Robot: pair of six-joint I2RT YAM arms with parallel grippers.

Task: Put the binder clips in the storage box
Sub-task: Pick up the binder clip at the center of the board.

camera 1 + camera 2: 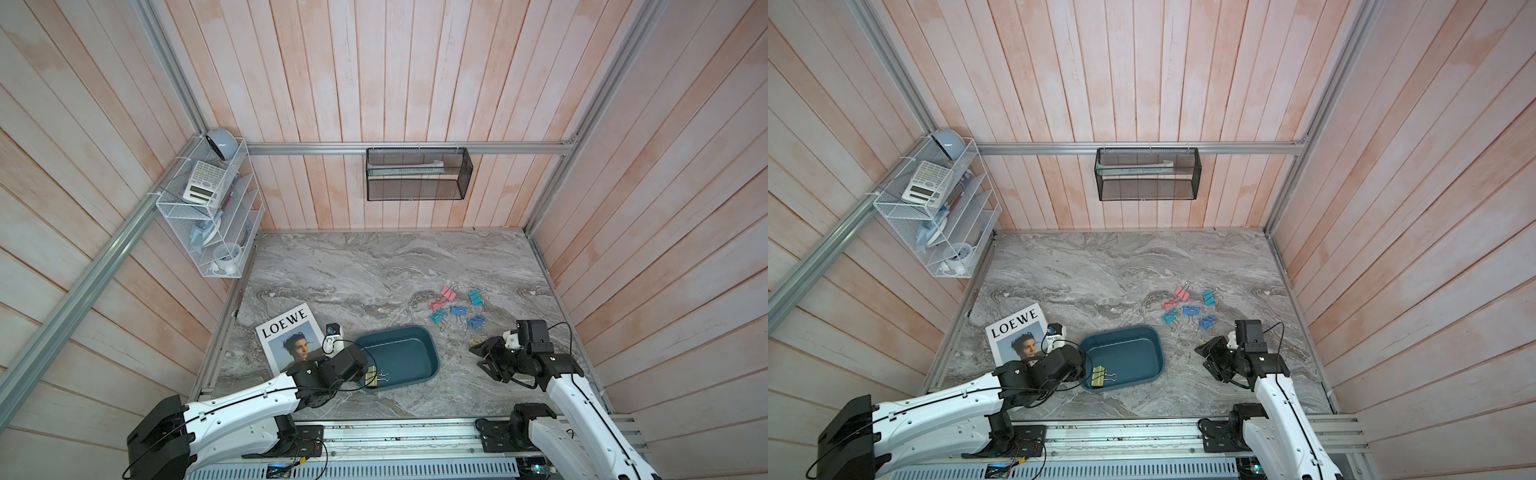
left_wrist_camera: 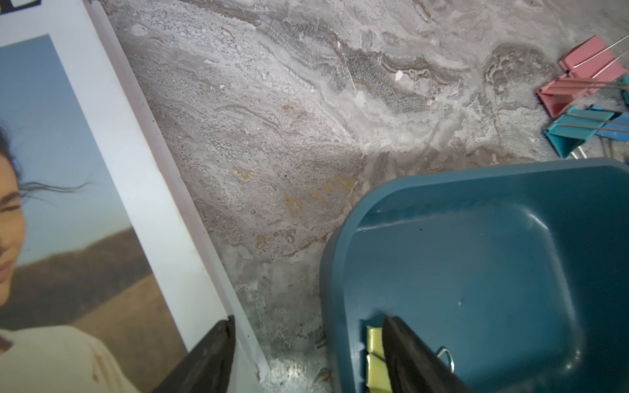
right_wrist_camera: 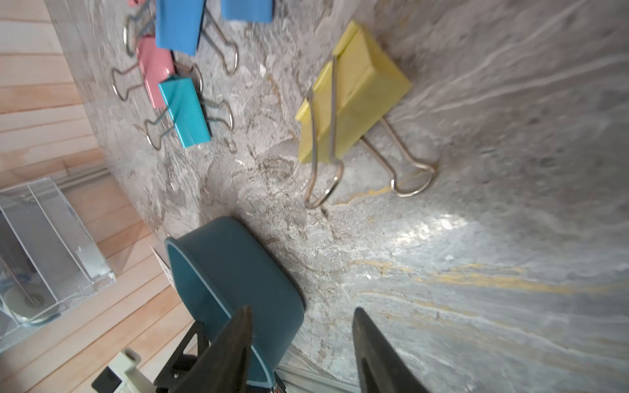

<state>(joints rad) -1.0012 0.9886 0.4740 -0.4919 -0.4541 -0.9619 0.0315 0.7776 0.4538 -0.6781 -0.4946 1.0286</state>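
Your left jaws stand wide apart and empty at the corner of the storage box [image 1: 403, 355] nearest the magazine [image 1: 286, 328]. In the left wrist view one side hangs over the magazine's edge and the other over the box floor, above a yellow binder clip [image 2: 374, 360] that lies inside. Your right jaws are parted too, with nothing between them. They point at the second yellow binder clip [image 3: 354, 98], which lies on the surface [image 1: 374, 270] between the box and the right edge.

The box sits near the front edge, about midway along it. Six more binder clips form a loose cluster [image 1: 458, 310] beyond it, toward the right edge: two pink, two teal and two blue, some touching or overlapping.

I judge one clip delivered and seven to go, with the pick of the second yellow one as the step in hand. That clip lies on its side, one wire handle across the body and the other flat on the surface. For the next move, bring the right jaws down over the body, not the wires alone, since a grip on a handle would likely let the clip swing. Hold the left jaws clear of the box so the right arm [image 1: 577, 403] can reach over it.
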